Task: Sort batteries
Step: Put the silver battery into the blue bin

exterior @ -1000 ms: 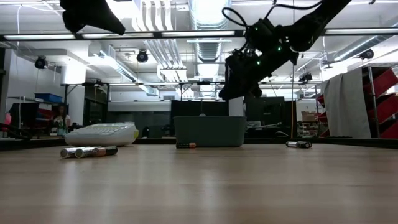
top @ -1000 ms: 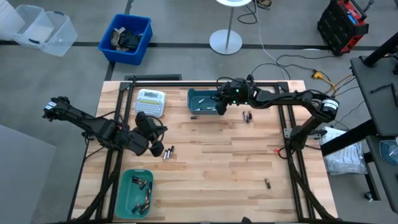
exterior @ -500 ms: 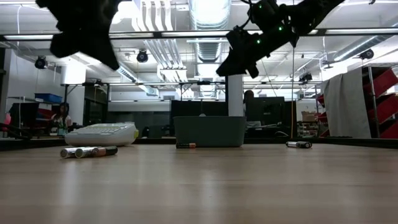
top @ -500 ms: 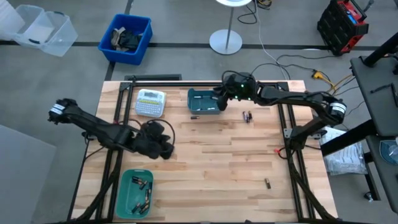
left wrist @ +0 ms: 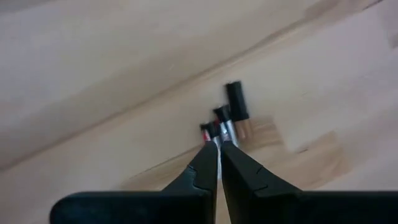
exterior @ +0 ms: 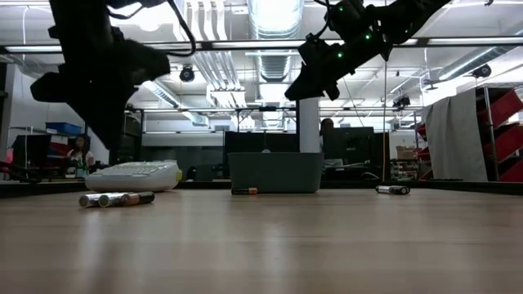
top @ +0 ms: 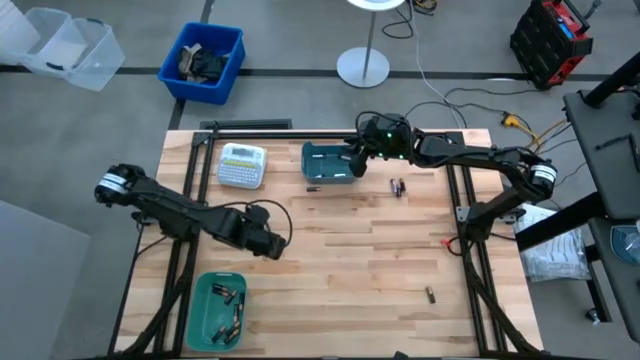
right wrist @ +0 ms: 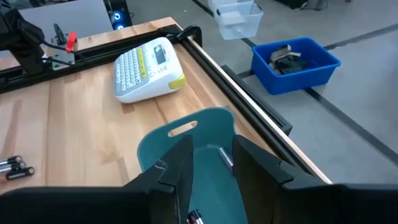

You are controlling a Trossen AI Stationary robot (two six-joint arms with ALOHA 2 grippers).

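A small cluster of batteries (left wrist: 225, 118) lies on the bare wood of the table (top: 380, 260), right at the tips of the left gripper (left wrist: 219, 149). In the left wrist view its two dark fingers (left wrist: 202, 168) are pressed almost together with only a thin slit between them, grasping nothing, and the batteries sit just beyond the fingertips, touching one another. From above, the left gripper (top: 268, 243) hangs over that spot and covers the cluster completely. At table height the same three batteries (exterior: 116, 198) show side by side in front of the white label-maker (exterior: 135, 175), with the left arm a dark mass above them.

More batteries lie elsewhere: a pair (top: 398, 186) beside the far teal bin (top: 325, 162), one (top: 313, 187) just in front of that bin, a lone one (top: 430, 294) near the table's right front, and several (top: 228, 312) inside the near teal bin (top: 205, 305).

The right gripper (top: 356, 165) hovers over the far bin's right end; in its wrist view the fingers (right wrist: 180, 163) stand apart and hold nothing, with the bin (right wrist: 211, 143) and a battery (right wrist: 225, 158) seen between them. How many batteries lie in that bin is hard to make out.
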